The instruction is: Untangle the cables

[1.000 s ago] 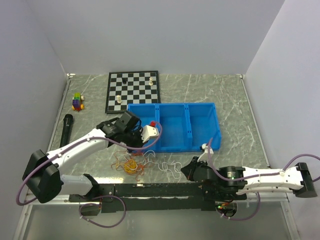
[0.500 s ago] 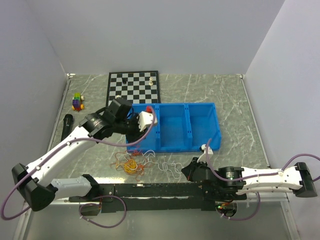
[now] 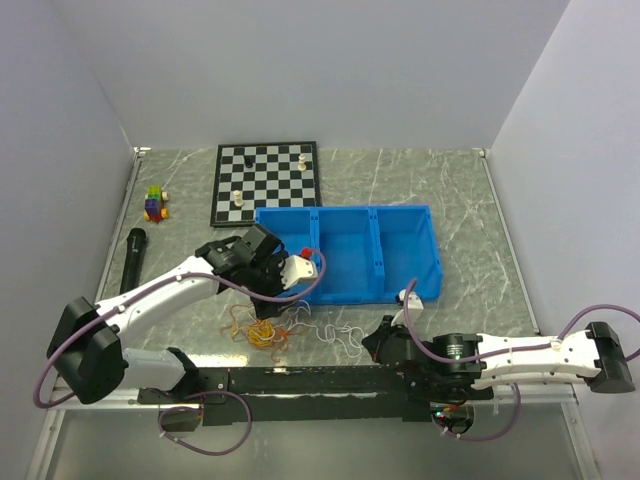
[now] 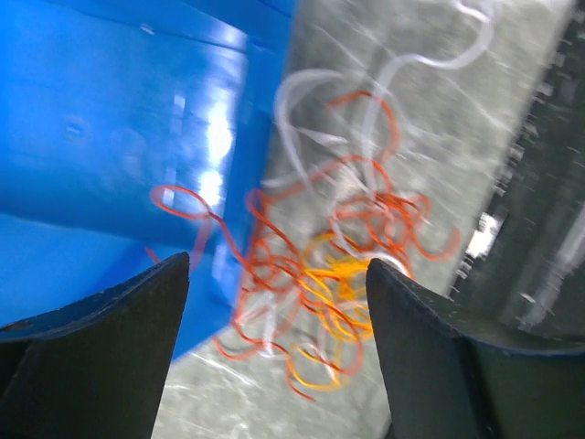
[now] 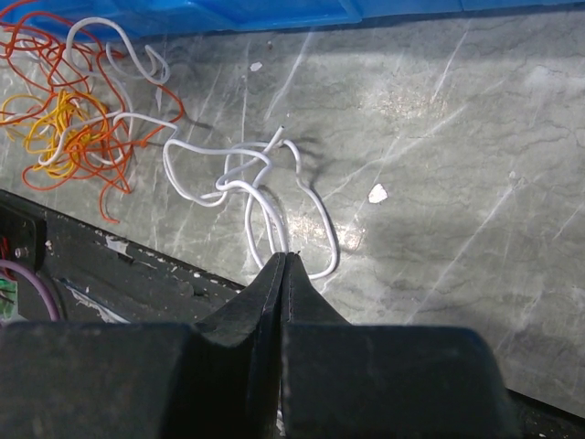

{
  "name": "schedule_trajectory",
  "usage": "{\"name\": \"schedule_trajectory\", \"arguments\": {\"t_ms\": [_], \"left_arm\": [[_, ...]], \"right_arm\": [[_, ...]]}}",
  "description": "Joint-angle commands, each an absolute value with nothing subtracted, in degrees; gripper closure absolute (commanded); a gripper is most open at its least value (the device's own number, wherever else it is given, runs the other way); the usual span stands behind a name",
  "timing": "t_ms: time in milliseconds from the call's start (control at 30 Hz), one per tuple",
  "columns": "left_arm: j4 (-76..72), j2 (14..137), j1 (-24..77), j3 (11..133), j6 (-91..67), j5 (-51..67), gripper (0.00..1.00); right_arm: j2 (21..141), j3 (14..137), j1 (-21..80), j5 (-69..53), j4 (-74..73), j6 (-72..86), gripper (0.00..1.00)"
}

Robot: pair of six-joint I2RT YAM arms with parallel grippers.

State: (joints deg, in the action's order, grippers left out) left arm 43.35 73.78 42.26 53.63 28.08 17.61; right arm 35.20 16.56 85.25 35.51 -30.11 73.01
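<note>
The cables (image 3: pixel 263 328) lie in a tangle of orange, red and yellow strands on the table, just in front of the blue bin (image 3: pixel 400 295). White loops (image 3: pixel 340 338) trail off to the right of the tangle. My left gripper (image 3: pixel 275 283) hangs over the tangle. In the left wrist view it stands open (image 4: pixel 274 274), with the blurred cables (image 4: pixel 315 274) below and between its fingers and nothing held. My right gripper (image 5: pixel 283 258) is shut, its tips right at the white cable's loops (image 5: pixel 242 183). I cannot see whether a strand is pinched.
The blue bin has three compartments. Behind it lies a chessboard (image 3: pixel 265 183) with a few pieces. Coloured toy blocks (image 3: pixel 155 203) and a black microphone-like stick (image 3: pixel 133 258) sit at the left. A black rail (image 3: pixel 300 380) runs along the near edge.
My left gripper has gone from shut to open. Its arm swung back toward the chessboard, then returned over the tangle. The right arm and the cables have hardly moved.
</note>
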Motion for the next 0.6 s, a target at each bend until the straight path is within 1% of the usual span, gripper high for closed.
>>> {"name": "schedule_trajectory", "arguments": {"t_ms": [0, 167, 267, 367, 433, 467, 500, 567], "left_arm": [[36.0, 75.1, 43.9, 51.7, 29.1, 12.9, 0.17], [35.6, 76.9, 44.0, 50.0, 29.9, 14.1, 0.2], [34.8, 77.2, 44.0, 49.1, 30.1, 13.5, 0.26], [33.3, 76.1, 44.1, 49.4, 29.8, 12.2, 0.39], [33.2, 75.2, 44.0, 50.1, 29.4, 12.2, 0.5], [33.2, 74.7, 44.0, 50.4, 29.3, 12.0, 0.57], [33.0, 74.2, 44.1, 50.4, 29.2, 11.6, 0.67], [32.4, 73.7, 44.1, 50.2, 29.3, 10.6, 0.81]], "right_arm": [[36.2, 17.6, 85.9, 36.3, -27.9, 73.3, 1.0], [36.7, 17.9, 85.8, 36.6, -28.4, 73.6, 1.0], [36.0, 17.7, 85.8, 36.7, -28.7, 73.9, 1.0], [35.2, 17.3, 85.8, 36.7, -28.7, 74.0, 1.0], [35.2, 17.1, 85.8, 36.6, -28.6, 74.1, 1.0], [35.2, 17.1, 85.8, 36.5, -28.6, 74.2, 1.0], [35.2, 17.0, 85.8, 36.5, -28.6, 74.2, 1.0], [35.4, 17.0, 85.8, 36.5, -28.1, 74.1, 1.0]]}}
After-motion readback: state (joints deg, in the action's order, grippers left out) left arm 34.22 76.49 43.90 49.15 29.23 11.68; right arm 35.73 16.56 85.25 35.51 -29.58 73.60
